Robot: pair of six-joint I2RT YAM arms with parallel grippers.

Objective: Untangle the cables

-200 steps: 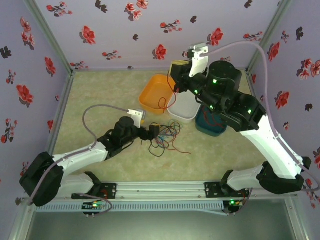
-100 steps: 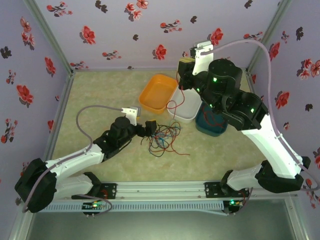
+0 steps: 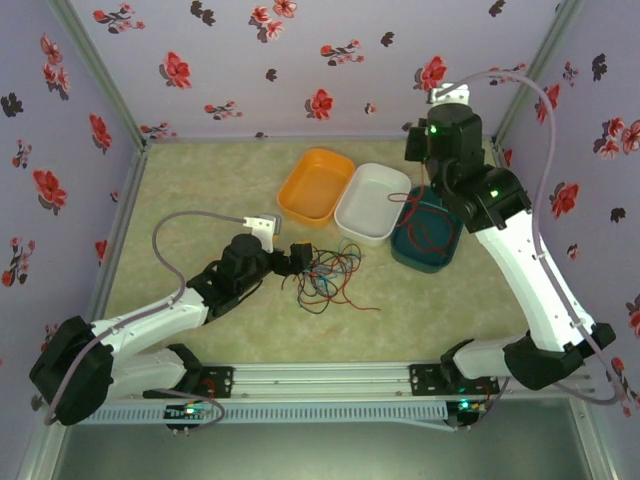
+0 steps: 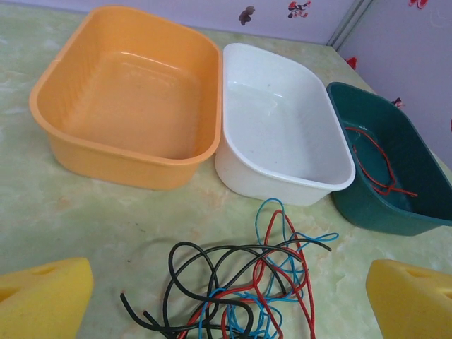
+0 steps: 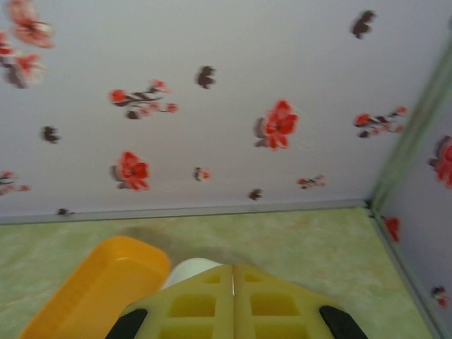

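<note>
Over the last second the right arm point(image 3: 510, 230) swung rightward above the green tray point(image 3: 420, 268), where one red cable point(image 3: 425, 225) lies. Left wrist: left fingers point(image 4: 42, 304) spread, flanking the tangle point(image 4: 240, 289) on the worktop point(image 4: 85, 212); they pinch no cable. Right wrist: right fingers point(image 5: 191, 307) pressed together.

Swung the right end effector point(image 5: 233, 277) from white plastic tray point(image 3: 372, 203) over to dark teal tray point(image 3: 408, 258). Brought thin red cable point(image 3: 418, 218) along.

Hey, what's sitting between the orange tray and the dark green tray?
The white tray sits between the orange tray and the dark green tray, close beside both and empty. The left wrist view shows it best.
</note>
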